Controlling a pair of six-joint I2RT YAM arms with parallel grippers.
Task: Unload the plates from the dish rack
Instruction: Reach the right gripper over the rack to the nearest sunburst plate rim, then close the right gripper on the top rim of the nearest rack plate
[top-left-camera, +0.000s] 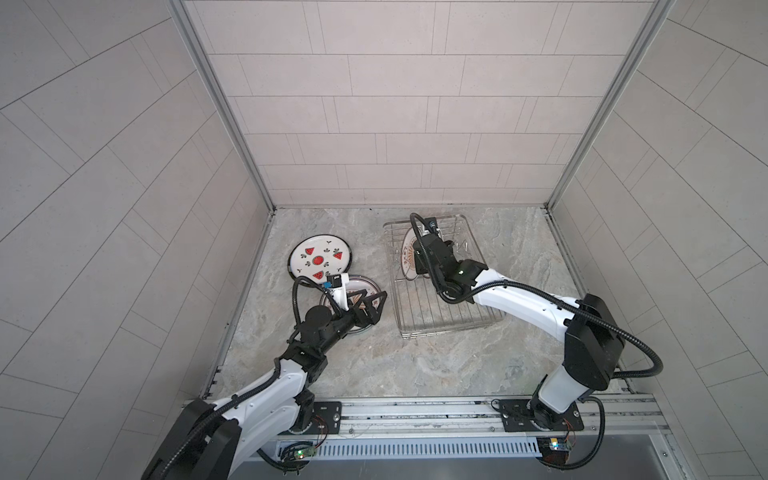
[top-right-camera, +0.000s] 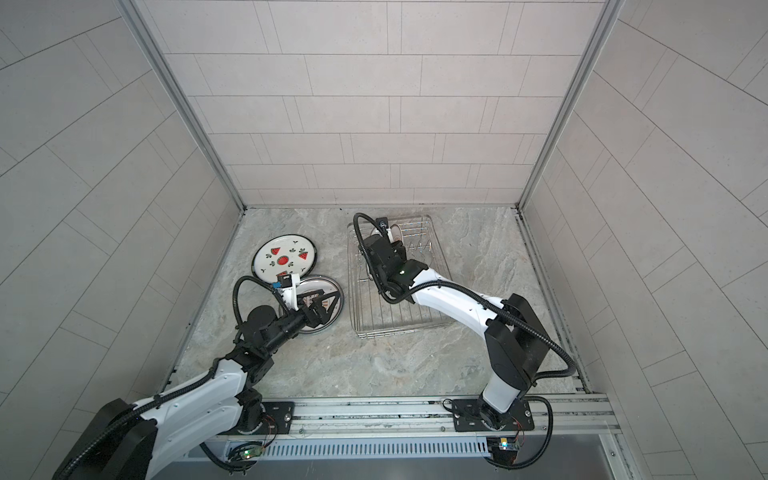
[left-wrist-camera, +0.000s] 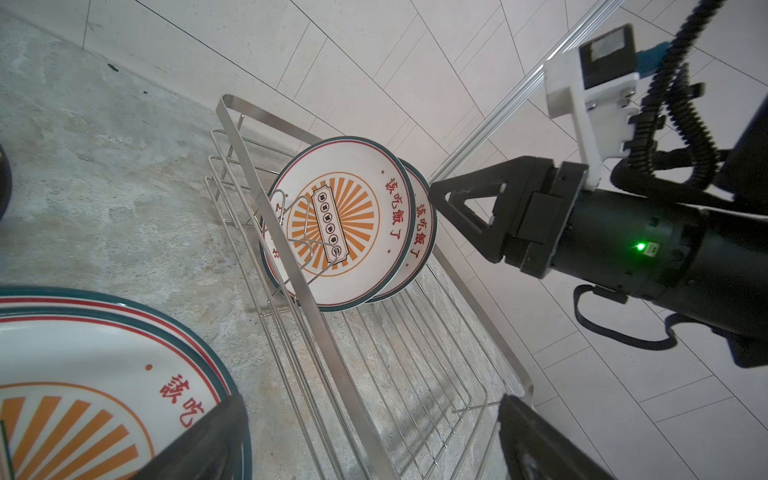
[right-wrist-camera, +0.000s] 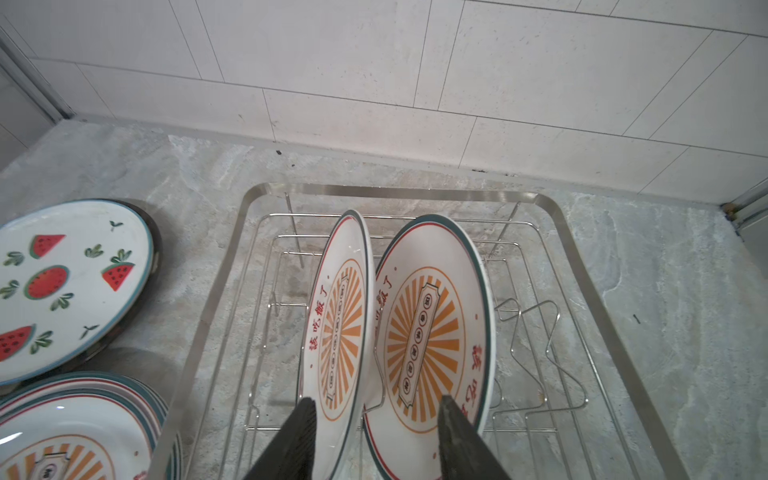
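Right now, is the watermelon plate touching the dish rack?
Apart. In both top views, a strip of bare table separates the watermelon plate from the dish rack.

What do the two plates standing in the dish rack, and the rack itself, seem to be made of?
The plates: probably glazed ceramic, perhaps melamine; glossy white faces with soft highlights, printed orange sunburst. The dish rack: metal, likely stainless steel; thin silvery wires and a flat, dully reflecting rim band.

Two plates (right-wrist-camera: 432, 332) are stood upright in the dish rack (right-wrist-camera: 395, 190); left of it, a stack (right-wrist-camera: 83, 415) is laid flat.
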